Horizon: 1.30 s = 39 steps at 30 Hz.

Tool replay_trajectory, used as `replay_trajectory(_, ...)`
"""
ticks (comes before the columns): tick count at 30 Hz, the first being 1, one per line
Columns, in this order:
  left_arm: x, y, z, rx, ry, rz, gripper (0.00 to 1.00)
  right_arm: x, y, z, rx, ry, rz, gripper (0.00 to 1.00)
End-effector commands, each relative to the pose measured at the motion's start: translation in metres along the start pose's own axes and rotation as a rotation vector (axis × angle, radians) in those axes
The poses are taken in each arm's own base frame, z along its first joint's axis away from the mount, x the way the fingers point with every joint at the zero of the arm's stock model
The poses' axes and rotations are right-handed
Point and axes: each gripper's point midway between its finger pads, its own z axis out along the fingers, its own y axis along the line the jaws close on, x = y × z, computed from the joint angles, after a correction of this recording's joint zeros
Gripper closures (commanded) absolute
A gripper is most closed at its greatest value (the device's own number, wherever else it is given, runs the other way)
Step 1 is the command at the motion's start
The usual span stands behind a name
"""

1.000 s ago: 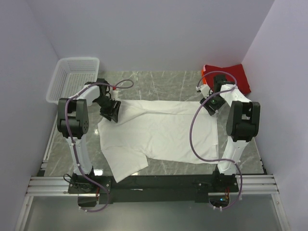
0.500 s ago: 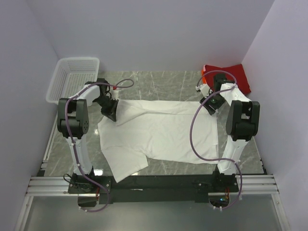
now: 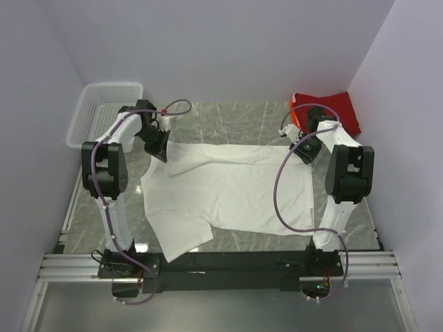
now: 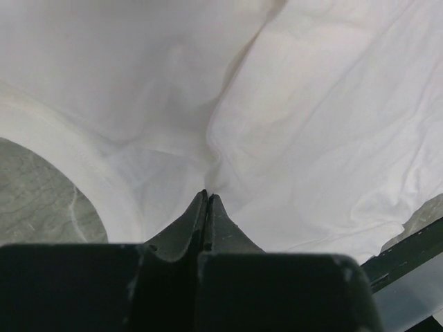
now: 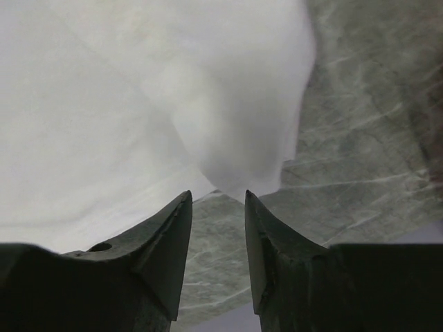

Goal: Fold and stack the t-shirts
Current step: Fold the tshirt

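Observation:
A white t-shirt point(image 3: 235, 187) lies spread across the middle of the marble table point(image 3: 228, 117). My left gripper point(image 3: 157, 146) is at its far left corner. In the left wrist view the left gripper point(image 4: 208, 196) is shut, and folds of the white cloth point(image 4: 311, 104) gather at its tips. My right gripper point(image 3: 302, 151) hovers at the shirt's far right corner. Seen from the right wrist, the right gripper point(image 5: 217, 198) stands open, with a loose corner of the white shirt point(image 5: 242, 138) just beyond the tips. A red t-shirt point(image 3: 336, 111) lies crumpled at the back right.
A white mesh basket point(image 3: 104, 111) stands at the back left by the wall. Walls close in the table on the left, back and right. The black frame rail point(image 3: 221, 263) holding both arm bases runs along the near edge, under the shirt's near sleeve.
My left gripper has moved toward the far side of the table, drawing the shirt's far left corner with it. The right gripper has hardly shifted.

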Motion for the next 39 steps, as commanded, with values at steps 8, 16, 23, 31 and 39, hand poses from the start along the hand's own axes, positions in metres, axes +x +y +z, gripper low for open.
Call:
replay_trajectory(8, -0.016, -0.008, -0.016, 0.009, -0.041, -0.002, 0.99, 0.001, -0.014, -0.003, 0.041, 0.015, -0.156, 0.58)
replay_trajectory(16, -0.014, -0.010, -0.018, 0.011, -0.052, -0.017, 0.99, 0.002, -0.022, 0.006, 0.047, 0.037, -0.180, 0.54)
replay_trajectory(23, -0.015, -0.008, -0.017, 0.009, -0.051, -0.024, 0.99, 0.002, -0.030, 0.016, 0.083, 0.048, -0.187, 0.50)
replay_trajectory(31, -0.016, -0.006, -0.017, 0.004, -0.046, -0.027, 0.99, 0.001, -0.027, 0.019, 0.083, 0.044, -0.211, 0.46)
replay_trajectory(39, -0.011, -0.005, -0.017, 0.002, -0.041, -0.031, 0.99, 0.001, -0.010, 0.019, 0.041, 0.048, -0.230, 0.44)
